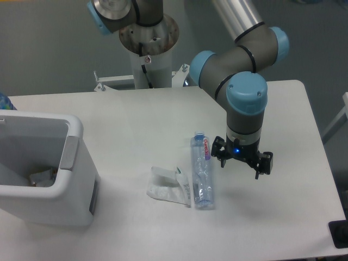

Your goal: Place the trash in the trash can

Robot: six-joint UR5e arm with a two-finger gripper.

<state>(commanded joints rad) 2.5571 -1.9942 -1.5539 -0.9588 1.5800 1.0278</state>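
Note:
The trash lies in the middle of the table. A long clear plastic bottle (202, 173) with a blue cap and red-white label lies flat, cap pointing away from the camera. A crumpled whitish-clear wrapper (168, 186) rests against its left side. The trash can (76, 133), a large white boxy bin with a grey flap on its inner right wall, stands at the left front. My gripper (242, 157) points down just right of the bottle, apart from it. Its black fingers (265, 163) stick out on both sides of the wrist, spread open, with nothing between them.
Some crumpled material (41, 176) lies at the bottom of the bin. The robot's white pedestal (148, 60) stands at the table's back edge. A blue object (2, 101) shows at the far left edge. A black item (340, 234) sits off the table's front right corner.

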